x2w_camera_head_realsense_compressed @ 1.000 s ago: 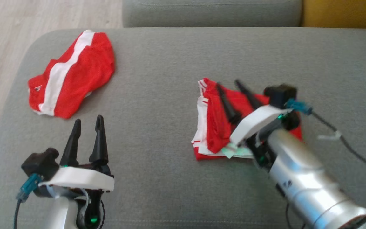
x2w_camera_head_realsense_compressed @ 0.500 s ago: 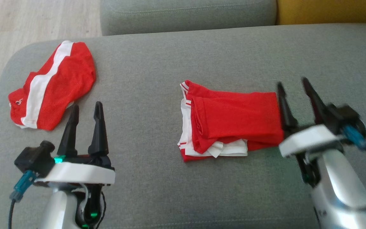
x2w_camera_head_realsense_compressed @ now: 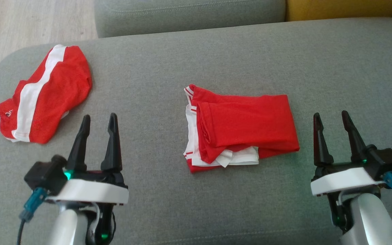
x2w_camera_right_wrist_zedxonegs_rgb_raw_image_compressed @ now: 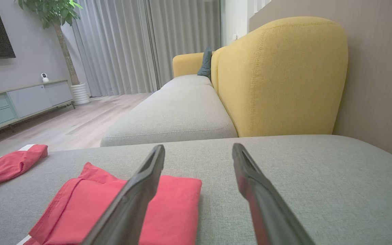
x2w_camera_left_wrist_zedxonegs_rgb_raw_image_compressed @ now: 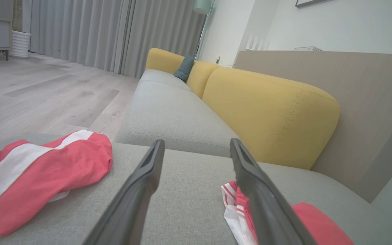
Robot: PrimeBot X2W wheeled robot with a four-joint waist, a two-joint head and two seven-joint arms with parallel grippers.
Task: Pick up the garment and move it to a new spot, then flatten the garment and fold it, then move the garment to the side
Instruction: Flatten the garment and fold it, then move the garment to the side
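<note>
The red garment point(x2w_camera_head_realsense_compressed: 240, 127) is seen folded into a compact stack at the middle of the grey cushion point(x2w_camera_head_realsense_compressed: 168, 61), the left gripper point(x2w_camera_head_realsense_compressed: 99, 116) and right gripper point(x2w_camera_head_realsense_compressed: 330, 114) are held wide and empty near its front edge, and only the sideways move is judged outstanding.

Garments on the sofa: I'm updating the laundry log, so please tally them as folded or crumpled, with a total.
Folded garment: 1
Crumpled garment: 1
Total: 2
</note>
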